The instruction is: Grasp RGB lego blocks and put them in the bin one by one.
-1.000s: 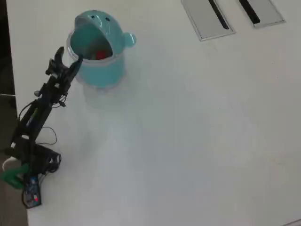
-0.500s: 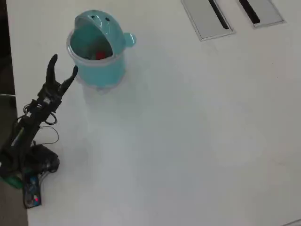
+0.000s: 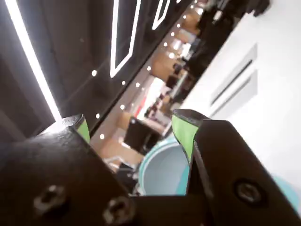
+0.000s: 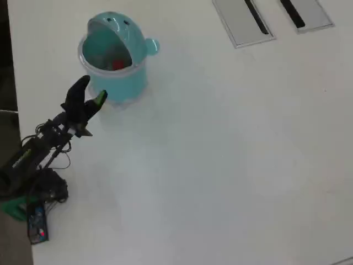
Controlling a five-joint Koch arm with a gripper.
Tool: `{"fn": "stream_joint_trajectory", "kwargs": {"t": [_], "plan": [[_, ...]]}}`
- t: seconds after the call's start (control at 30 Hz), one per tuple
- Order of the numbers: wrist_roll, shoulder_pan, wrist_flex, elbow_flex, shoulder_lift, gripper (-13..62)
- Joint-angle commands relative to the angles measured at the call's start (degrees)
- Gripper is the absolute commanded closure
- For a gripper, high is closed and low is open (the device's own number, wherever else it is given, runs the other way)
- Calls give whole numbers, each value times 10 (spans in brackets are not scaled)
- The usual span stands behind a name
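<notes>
Jaws of our black, green-padded gripper (image 4: 91, 93) stand apart, empty, just beside the teal plastic cup-shaped bin (image 4: 124, 85) near the counter's top-left corner; something red (image 4: 117, 65) lies inside.

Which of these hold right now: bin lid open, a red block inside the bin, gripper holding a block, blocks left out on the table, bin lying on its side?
1. The bin's lid is flipped open. True.
2. A red block lies inside the bin. True.
3. The gripper holds a block. False: in the wrist view its jaws stand apart with nothing between them.
4. Blocks lie loose on the table. False: the overhead view shows none there.
5. The bin lies on its side. False: it stands upright.
</notes>
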Motion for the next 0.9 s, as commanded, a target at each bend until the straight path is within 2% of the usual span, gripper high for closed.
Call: {"fn": "stream_joint_trajectory", "kwargs": {"t": [0.0,0.2,0.47,0.87], "plan": [[33,23,-28,-18,43,160],[81,103,-74,18,43,162],[97,193,-279,194,43,164],[127,229,-476,432,41,172]]}}
